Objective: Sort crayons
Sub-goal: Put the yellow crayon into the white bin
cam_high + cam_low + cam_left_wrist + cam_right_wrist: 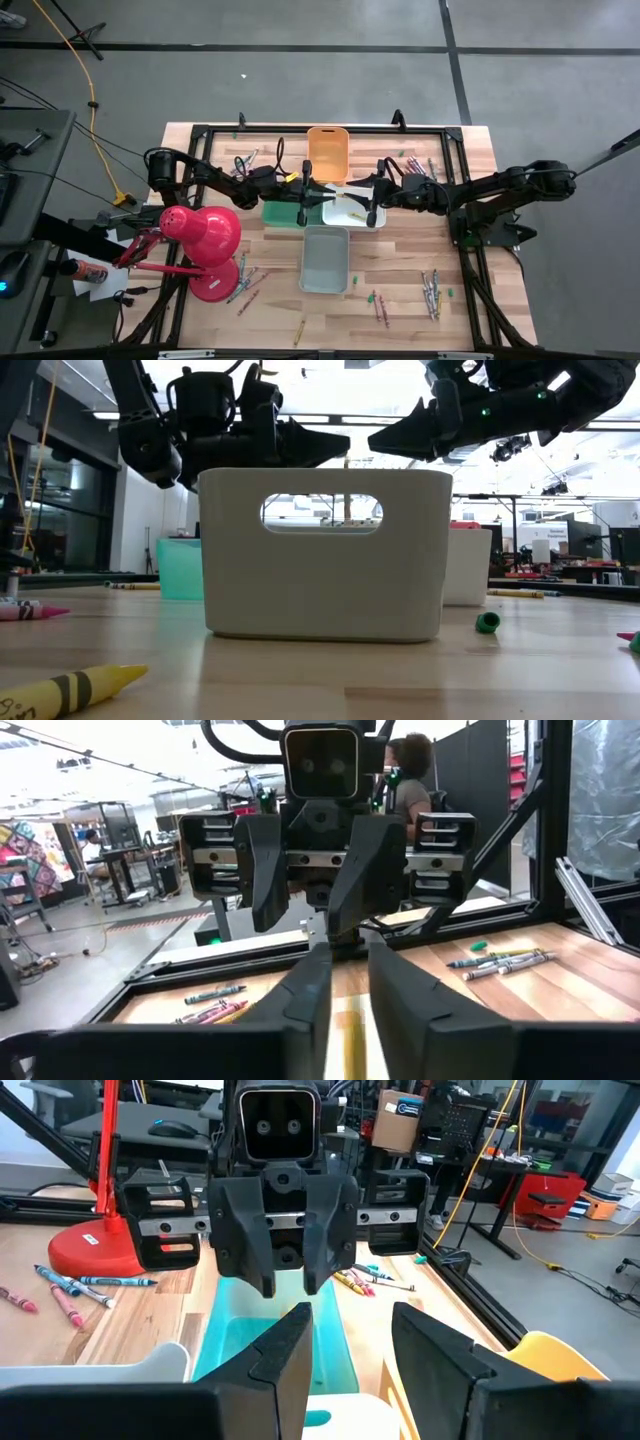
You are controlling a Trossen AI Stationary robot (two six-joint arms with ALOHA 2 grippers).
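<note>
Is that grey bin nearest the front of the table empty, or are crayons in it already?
Empty, as far as the overhead view shows: the grey bin has a plain floor with no coloured sticks. Loose crayons lie on the table around it.

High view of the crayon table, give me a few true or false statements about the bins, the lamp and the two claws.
1. An orange bin sits at the far edge of the table. True.
2. The red lamp stands on the robot's right side. False: it stands on the left side.
3. The grey bin lies nearer the table's front than the green bin. True.
4. The right claw rests on the loose crayons near the front right. False: it hangs over the white bin mid-table.
5. The left claw faces the right claw across the middle bins. True.
6. All crayons are already in bins. False: many lie loose on the table.
</note>
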